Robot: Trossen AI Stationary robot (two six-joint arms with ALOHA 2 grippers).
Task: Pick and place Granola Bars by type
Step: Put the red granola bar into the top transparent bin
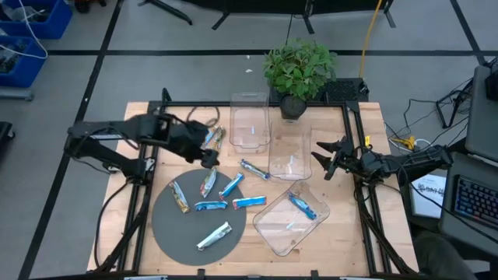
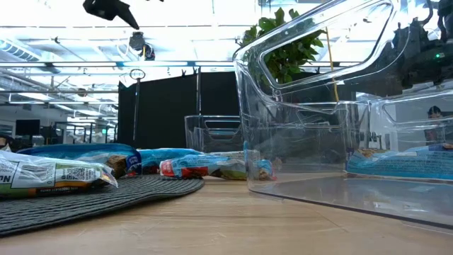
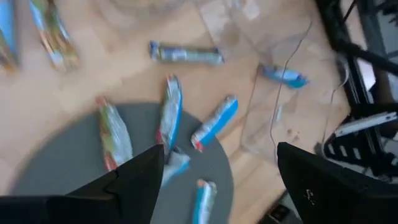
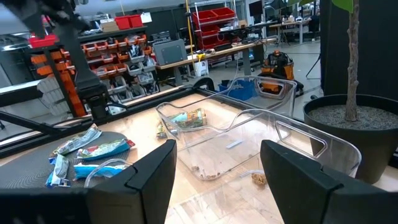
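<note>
Several small foil bars lie flat on the round grey mat [image 1: 167, 225]: a tan one [image 1: 179, 196], blue ones [image 1: 231, 185] [image 1: 249, 202] and a silvery one [image 1: 214, 236]. One more bar [image 1: 254, 169] lies on the wood, and two [image 1: 214, 138] rest beside the far bin. A blue bar [image 1: 302, 204] lies in the near clear bin [image 1: 272, 229]. My left gripper [image 1: 208, 158] hangs open above the mat's far edge; in its wrist view [image 3: 219, 152] nothing sits between the fingers. My right gripper [image 1: 325, 159] waits open at the table's right, beside the middle bin [image 1: 289, 152].
A third clear bin [image 1: 250, 120] stands at the table's far side, next to a potted plant [image 1: 299, 70]. The black frame rails [image 1: 359, 155] run along the table's left and right sides. Bare wood shows at the near left corner [image 1: 124, 249].
</note>
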